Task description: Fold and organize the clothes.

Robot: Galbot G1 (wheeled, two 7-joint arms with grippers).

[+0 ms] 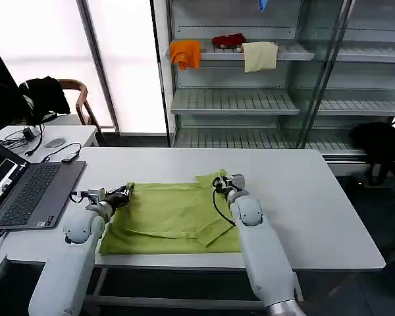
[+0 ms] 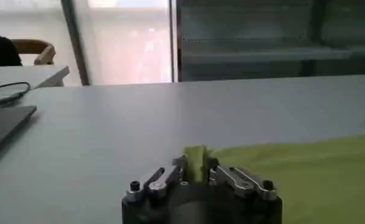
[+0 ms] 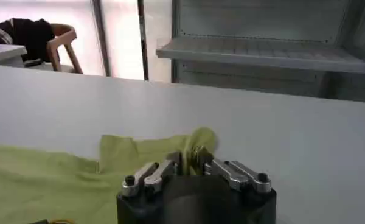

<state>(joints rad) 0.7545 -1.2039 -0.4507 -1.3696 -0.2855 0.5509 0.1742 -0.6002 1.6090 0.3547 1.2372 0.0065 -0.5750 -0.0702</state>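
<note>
where the lime-green t-shirt point(image 1: 171, 218) lies spread on the white table point(image 1: 316, 204), near the front edge and just right of the open laptop point(image 1: 26, 194), we see both grippers clamped on its far edge. the left gripper point(image 1: 123, 195) sits low at the shirt's far left corner, and in the left wrist view its fingers point(image 2: 222, 176) are clenched on a small upright pinch of green fabric point(image 2: 196, 162). the right gripper point(image 1: 222, 183) sits at the far right corner; in the right wrist view its fingers point(image 3: 222, 168) are pressed together on a raised fold of the t-shirt point(image 3: 202, 141). the right side of the shirt shows a sleeve folded inward over the body. behind the table, a shelf unit point(image 1: 250, 99) carries orange point(image 1: 185, 52), red point(image 1: 228, 40) and cream point(image 1: 259, 56) cloths.
</note>
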